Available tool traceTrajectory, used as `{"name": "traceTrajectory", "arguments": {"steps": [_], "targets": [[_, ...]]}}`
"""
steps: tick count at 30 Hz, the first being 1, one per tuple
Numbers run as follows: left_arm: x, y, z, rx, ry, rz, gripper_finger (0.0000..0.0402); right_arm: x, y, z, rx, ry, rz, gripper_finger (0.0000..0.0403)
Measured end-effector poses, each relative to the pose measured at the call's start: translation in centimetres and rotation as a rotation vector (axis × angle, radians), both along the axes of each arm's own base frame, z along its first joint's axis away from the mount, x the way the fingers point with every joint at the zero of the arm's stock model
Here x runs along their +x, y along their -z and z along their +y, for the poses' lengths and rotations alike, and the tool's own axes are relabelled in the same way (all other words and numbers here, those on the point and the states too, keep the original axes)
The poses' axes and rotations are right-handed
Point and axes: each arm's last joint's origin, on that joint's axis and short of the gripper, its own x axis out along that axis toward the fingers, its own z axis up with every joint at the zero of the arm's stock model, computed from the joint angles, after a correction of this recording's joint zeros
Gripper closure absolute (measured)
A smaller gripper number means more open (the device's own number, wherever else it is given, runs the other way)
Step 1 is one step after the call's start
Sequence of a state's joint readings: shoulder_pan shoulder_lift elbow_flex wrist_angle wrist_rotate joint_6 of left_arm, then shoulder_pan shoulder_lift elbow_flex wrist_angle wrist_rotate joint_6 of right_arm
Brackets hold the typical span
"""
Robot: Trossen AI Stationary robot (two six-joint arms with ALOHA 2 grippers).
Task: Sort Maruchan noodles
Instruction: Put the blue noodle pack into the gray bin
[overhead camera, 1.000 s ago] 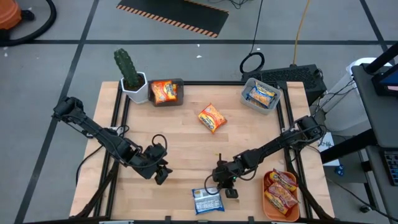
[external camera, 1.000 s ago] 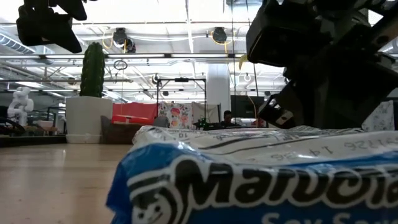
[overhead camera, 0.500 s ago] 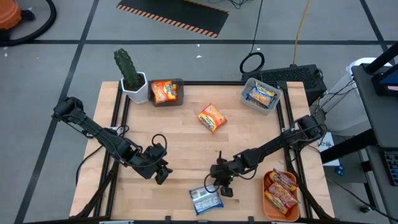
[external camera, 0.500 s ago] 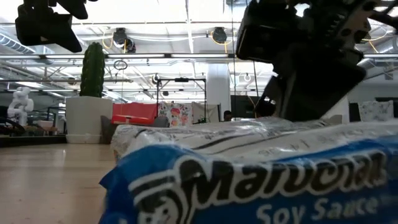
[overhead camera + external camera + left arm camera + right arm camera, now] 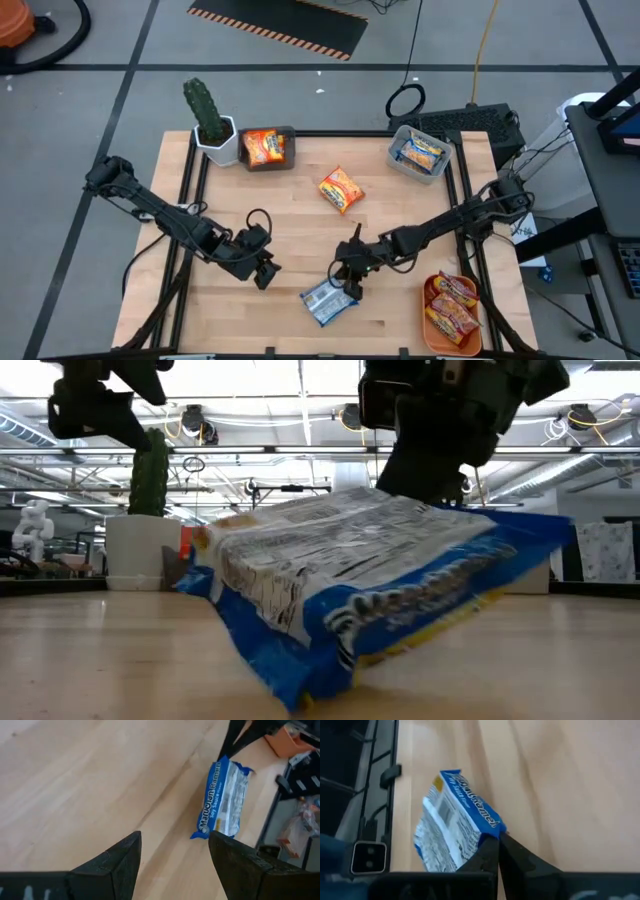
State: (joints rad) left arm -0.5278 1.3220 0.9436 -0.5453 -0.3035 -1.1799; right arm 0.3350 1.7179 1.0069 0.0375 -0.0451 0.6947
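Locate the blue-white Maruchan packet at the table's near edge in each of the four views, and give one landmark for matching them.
High view: blue-white packet, bottom centre, pinched at one edge by the shut right pincer.
Low view: the packet fills the middle, one side tilted off the table.
Left wrist view: upper right, beyond the open left pincer.
Right wrist view: left of centre, corner in the pincer.
Shared landmark: the right pincer, except in the left wrist view.
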Motion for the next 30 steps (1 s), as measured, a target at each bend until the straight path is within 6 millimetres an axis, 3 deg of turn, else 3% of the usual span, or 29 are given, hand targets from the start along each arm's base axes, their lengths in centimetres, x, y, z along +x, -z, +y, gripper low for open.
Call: {"name": "traceTrajectory", "arguments": {"steps": [8, 17, 22, 30], "targets": [[1.0, -0.4, 0.8, 0.036, -0.003, -0.074, 0.0162, -0.1, -2.3, -1.6, -0.016, 0.062, -0.075, 0.0403], [3.1, -0.8, 2.7, 0.113, 0.071, -0.164, 0.0109, -0.1, -3.1, -2.3, -0.013, 0.082, -0.102, 0.0403], [4.8, 0.2, 3.2, 0.147, 0.282, -0.166, 0.0072, 0.0, -3.3, -2.2, 0.007, 0.083, -0.126, 0.0403], [7.5, 4.1, 4.0, 0.164, 0.559, -0.114, 0.0064, 0.2, -3.6, -2.1, 0.017, 0.057, -0.156, 0.0403]]}}
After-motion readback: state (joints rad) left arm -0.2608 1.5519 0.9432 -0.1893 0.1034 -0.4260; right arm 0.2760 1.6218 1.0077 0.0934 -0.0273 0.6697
